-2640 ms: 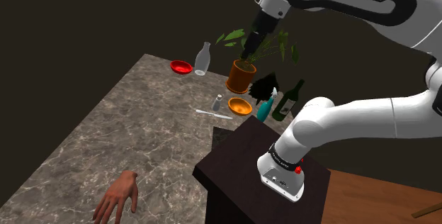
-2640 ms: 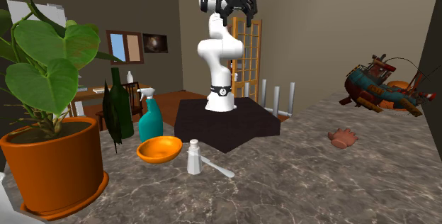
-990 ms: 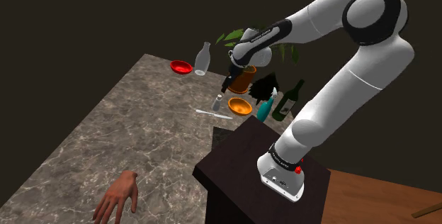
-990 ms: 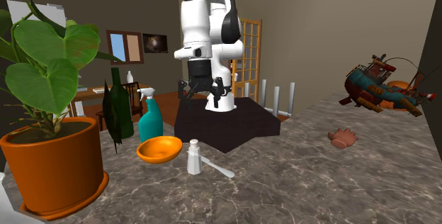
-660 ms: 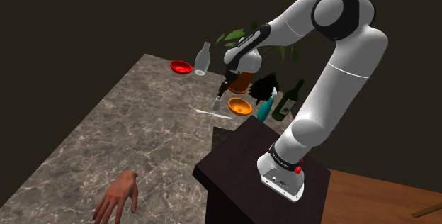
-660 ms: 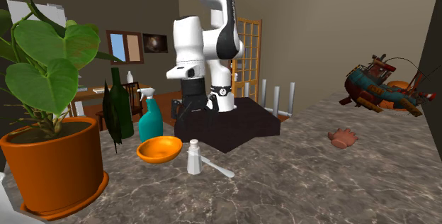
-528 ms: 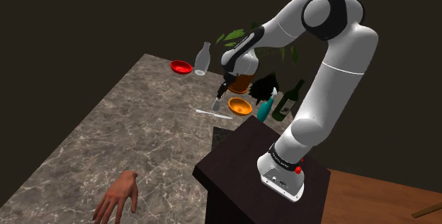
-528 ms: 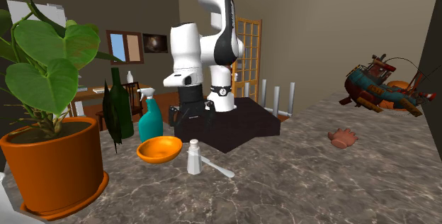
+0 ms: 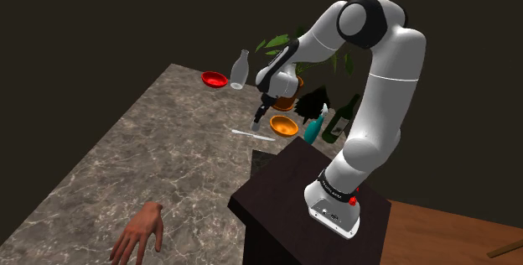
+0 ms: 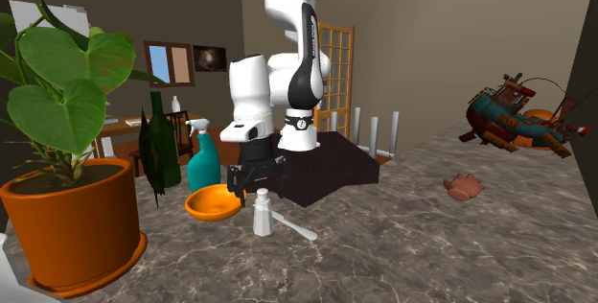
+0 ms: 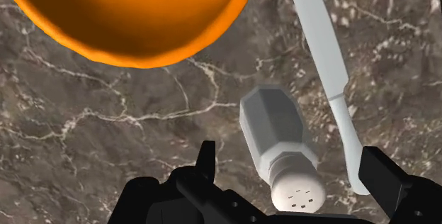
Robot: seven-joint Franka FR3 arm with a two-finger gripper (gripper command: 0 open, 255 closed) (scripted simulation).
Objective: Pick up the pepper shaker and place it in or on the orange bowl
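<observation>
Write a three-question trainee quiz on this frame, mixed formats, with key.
1. True or false: the gripper is shut on the shaker.
2. What lies beside the shaker, on the side away from the bowl? A) sponge B) knife C) mug
3. Fill in: the shaker stands ___ on the counter.
Key: 1 false, the fingers stand open either side of it; 2 B; 3 upright.

End effector (image 11: 291, 157) fingers spread, flanking upright grey-white pepper shaker (image 11: 273, 127), no contact. Orange bowl (image 11: 134, 10) near shaker; white knife (image 11: 322, 52) just beside shaker; marbled bench (image 11: 85, 137) beneath.
</observation>
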